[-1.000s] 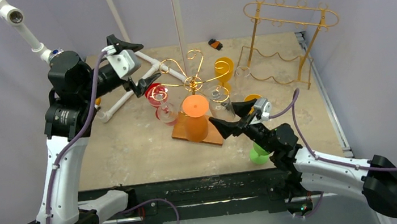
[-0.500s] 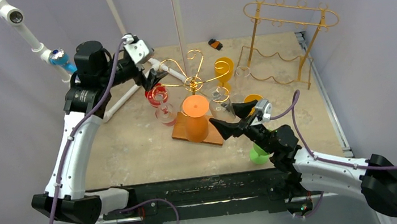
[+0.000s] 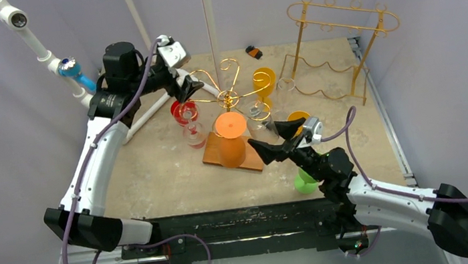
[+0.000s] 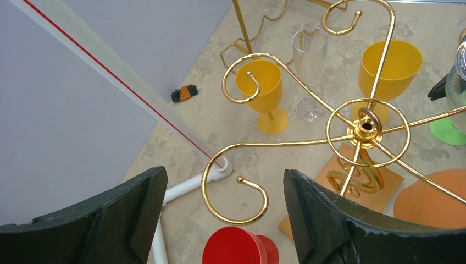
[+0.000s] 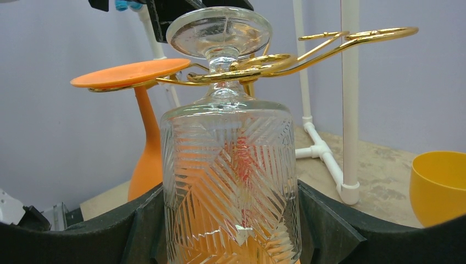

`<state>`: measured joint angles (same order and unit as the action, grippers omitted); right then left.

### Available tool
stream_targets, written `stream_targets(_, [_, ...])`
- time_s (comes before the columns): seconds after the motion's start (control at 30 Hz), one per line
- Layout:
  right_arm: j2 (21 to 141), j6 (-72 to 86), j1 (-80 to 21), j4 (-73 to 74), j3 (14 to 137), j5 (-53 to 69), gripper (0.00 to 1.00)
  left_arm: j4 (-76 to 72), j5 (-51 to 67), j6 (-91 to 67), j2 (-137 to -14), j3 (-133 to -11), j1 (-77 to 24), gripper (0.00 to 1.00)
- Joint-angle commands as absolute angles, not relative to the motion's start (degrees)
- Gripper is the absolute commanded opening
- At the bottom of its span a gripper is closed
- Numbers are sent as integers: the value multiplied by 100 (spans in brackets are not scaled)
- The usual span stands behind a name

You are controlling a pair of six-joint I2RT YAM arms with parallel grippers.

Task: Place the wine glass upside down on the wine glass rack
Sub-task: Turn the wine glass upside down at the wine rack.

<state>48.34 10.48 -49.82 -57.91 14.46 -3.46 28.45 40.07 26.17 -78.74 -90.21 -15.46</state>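
Observation:
The clear cut-glass wine glass [image 5: 231, 181] hangs upside down, foot [image 5: 220, 30] on top. Its stem sits in a curled arm [image 5: 258, 63] of the gold wine glass rack [image 3: 228, 98]. My right gripper [image 5: 231, 220] is shut on the glass bowl, with a finger [image 5: 137, 231] against each side. From above, the glass [image 3: 257, 111] is on the rack's right side, just beyond the right gripper [image 3: 262, 134]. My left gripper [image 3: 191, 89] hovers open over the rack's left arm. In the left wrist view that gripper [image 4: 224, 181] frames an empty gold hook [image 4: 204, 181], nothing between the fingers.
An orange glass [image 3: 230, 126] hangs upside down on the rack above its wooden base [image 3: 248, 160]. A red glass [image 3: 183, 111] and a clear one [image 3: 196, 134] stand left of it. Yellow glasses [image 3: 264, 78], a clear flute [image 3: 286, 86], a green glass [image 3: 305, 180], a second gold rack [image 3: 342, 44] and white pipes [image 3: 148, 112] surround it.
My left arm has swung right and away from me, bringing its gripper over the rack's left hook. The right gripper and the wine glass have stayed put.

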Motion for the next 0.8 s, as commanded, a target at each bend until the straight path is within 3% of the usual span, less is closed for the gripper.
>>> stream_targets(0.0, [4675, 1037, -4964, -6563, 1449, -528, 0, 2814, 3883, 2704, -7943, -9300, -1632, 83])
stream_targets(0.2, [4789, 1042, -4965, -6852, 1339, -532, 0, 2851, 3719, 2845, -8056, -9321, -1644, 81])
stream_targets(0.63, [5363, 1270, -4981, -8250, 993, -699, 0, 3210, 3358, 3260, -8099, -9486, -1644, 58])
stream_targets(0.77, [5621, 1314, -5003, -8688, 1003, -700, 0, 3224, 3309, 3286, -8099, -9496, -1644, 56])
